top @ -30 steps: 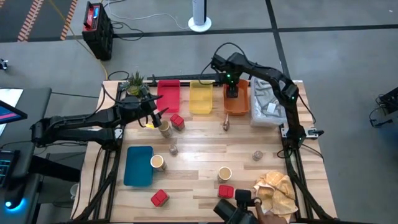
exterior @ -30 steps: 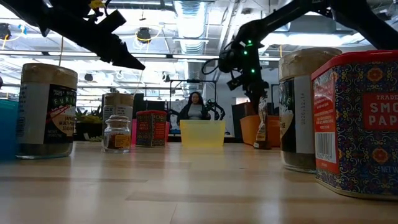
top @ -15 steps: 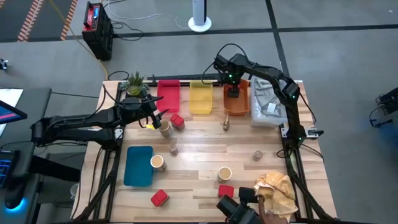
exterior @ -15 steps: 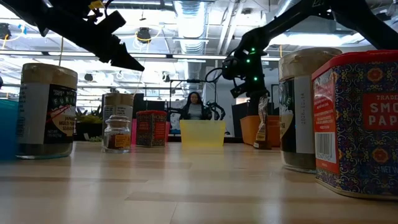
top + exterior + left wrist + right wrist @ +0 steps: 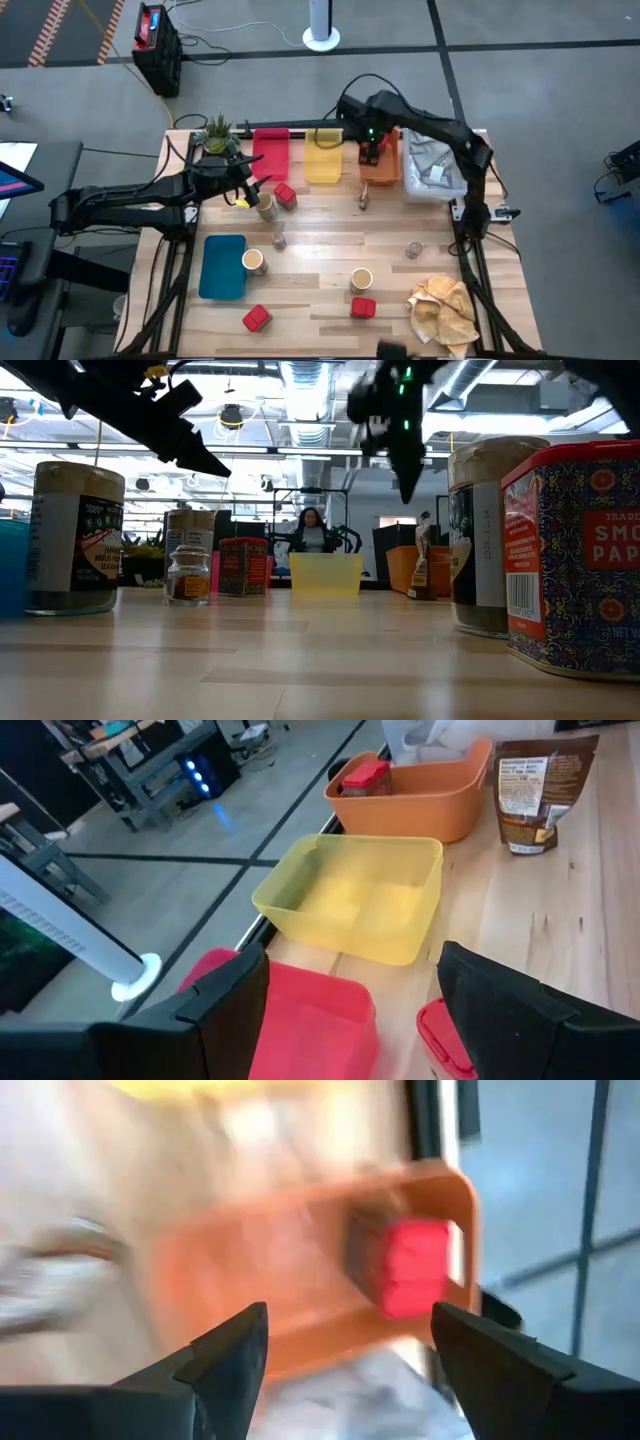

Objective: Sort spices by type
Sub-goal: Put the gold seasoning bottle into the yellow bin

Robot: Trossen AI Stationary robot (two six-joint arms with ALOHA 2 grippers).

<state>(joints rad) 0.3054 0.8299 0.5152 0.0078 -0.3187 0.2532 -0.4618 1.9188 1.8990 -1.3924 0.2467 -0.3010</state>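
While the left gripper (image 5: 252, 186) hangs over the back-left of the table with its fingers spread wide and nothing between them, it sits just above a tan cylinder (image 5: 265, 206) and a red tin (image 5: 286, 196) that stand side by side. Behind them along the far edge run a plant (image 5: 217, 133), a red tray (image 5: 271, 153), a yellow tray (image 5: 322, 157) and an orange tray (image 5: 381, 170). Nearer the front on the left lies a blue tray (image 5: 223, 266), with a second cylinder (image 5: 254, 262) touching its right side, a small glass jar (image 5: 279, 240) a little beyond that, and another red tin (image 5: 257, 319) near the front edge.

Toward the middle stand a third cylinder (image 5: 361, 279) and a red tin (image 5: 363, 308) just in front of it, and a brown pouch (image 5: 364, 199) stands just in front of the orange tray. The right gripper (image 5: 368, 152) is raised over the left part of the orange tray, jaws parted and empty; its wrist camera, though blurred, shows a red tin (image 5: 415, 1265) lying in that tray below, clear of the fingers. The left wrist camera catches the same tin at the tray's far end.

Farther right sits a grey cloth (image 5: 432, 168) by the orange tray, a second jar (image 5: 413, 250) alone on the wood, and a crumpled beige cloth (image 5: 445, 308) at the front-right corner
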